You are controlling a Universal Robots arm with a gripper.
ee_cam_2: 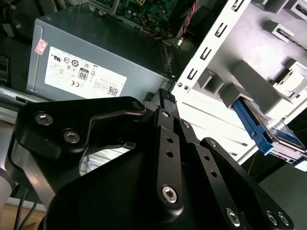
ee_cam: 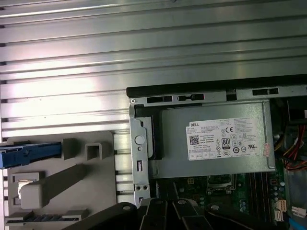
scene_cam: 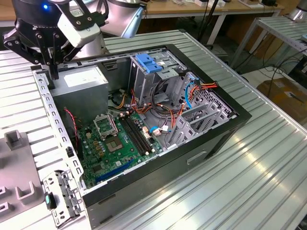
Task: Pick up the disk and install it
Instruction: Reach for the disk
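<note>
The disk [ee_cam_2: 284, 138] lies in a grey fixture [ee_cam_2: 249, 81] beside the open computer case, with a blue side rail [ee_cam_2: 249, 122] along its edge. In the first wrist view one blue rail [ee_cam: 29, 154] of the disk shows at the picture's border on the grey fixture [ee_cam: 72, 187]. My gripper [scene_cam: 52, 72] hangs over the case's corner by the power supply [scene_cam: 79, 79], away from the disk. Its black fingers [ee_cam_2: 169, 108] meet at the tips, shut with nothing between them; the gripper [ee_cam: 168, 203] is also seen here.
The open case [scene_cam: 240, 117] sits on a ribbed metal table [scene_cam: 268, 172]. Inside are the grey power supply with white sticker [ee_cam_2: 81, 72], the motherboard [scene_cam: 117, 143], cables, and a drive cage with a blue latch [scene_cam: 148, 62]. A slotted bracket [scene_cam: 62, 191] lies at the exterior view's left.
</note>
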